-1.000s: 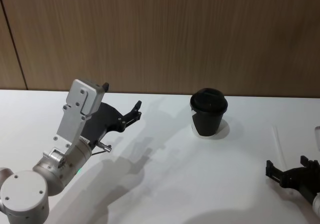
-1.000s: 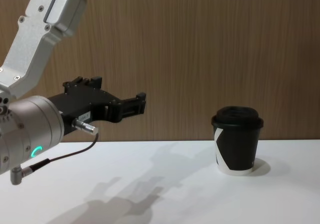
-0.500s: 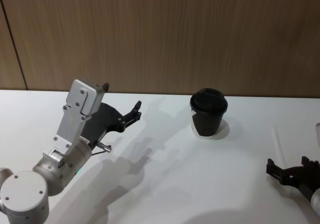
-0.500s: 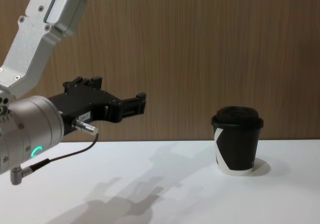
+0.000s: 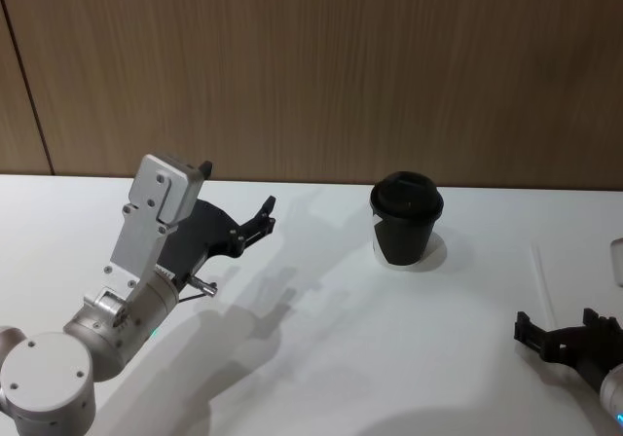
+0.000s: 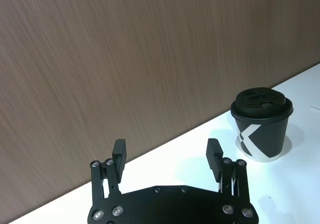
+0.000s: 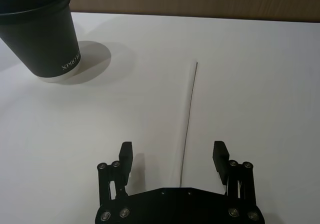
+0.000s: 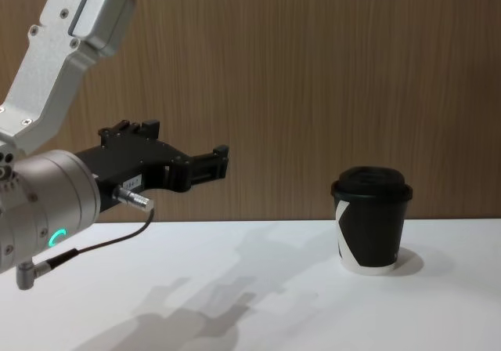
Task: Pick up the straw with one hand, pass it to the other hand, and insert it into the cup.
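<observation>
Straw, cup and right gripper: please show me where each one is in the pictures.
straw point(image 7: 188, 124), right wrist view, the middle of its length.
cup point(image 8: 376, 226), chest view, its black side wall.
right gripper point(image 7: 172, 148), right wrist view, midway between its open fingertips.

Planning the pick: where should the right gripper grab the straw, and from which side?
I'd take the straw near its middle, from straight above, since it lies flat on the table. It runs lengthwise between the right gripper's open fingers, so they'd close across its thin width.
</observation>
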Motion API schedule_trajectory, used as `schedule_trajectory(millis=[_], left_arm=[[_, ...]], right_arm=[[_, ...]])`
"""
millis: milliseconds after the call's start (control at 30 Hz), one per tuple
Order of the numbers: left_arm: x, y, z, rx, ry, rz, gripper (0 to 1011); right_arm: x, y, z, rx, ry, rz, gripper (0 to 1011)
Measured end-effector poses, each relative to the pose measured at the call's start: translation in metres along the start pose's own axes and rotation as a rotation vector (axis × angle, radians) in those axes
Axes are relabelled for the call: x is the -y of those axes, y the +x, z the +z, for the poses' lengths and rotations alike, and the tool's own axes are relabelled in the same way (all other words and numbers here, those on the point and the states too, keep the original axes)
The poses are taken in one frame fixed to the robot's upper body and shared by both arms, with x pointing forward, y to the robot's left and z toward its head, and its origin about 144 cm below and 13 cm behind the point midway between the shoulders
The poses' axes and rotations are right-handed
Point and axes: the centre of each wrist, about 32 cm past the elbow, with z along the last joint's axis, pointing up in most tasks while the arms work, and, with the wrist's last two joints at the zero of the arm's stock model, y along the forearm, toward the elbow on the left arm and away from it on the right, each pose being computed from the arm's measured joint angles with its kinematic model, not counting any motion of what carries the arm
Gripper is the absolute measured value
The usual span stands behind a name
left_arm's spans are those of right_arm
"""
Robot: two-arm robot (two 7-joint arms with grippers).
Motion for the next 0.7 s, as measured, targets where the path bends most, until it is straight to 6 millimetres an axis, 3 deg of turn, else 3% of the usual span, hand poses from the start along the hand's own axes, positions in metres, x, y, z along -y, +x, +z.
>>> schedule_trajectory(millis=[700], left_arm=[[0.0000, 0.0000, 0.0000, 0.000, 0.000, 0.000, 1003]], right_arm=[[0.0008, -0.0036, -0.0010, -0.011, -0.013, -0.023, 1001]])
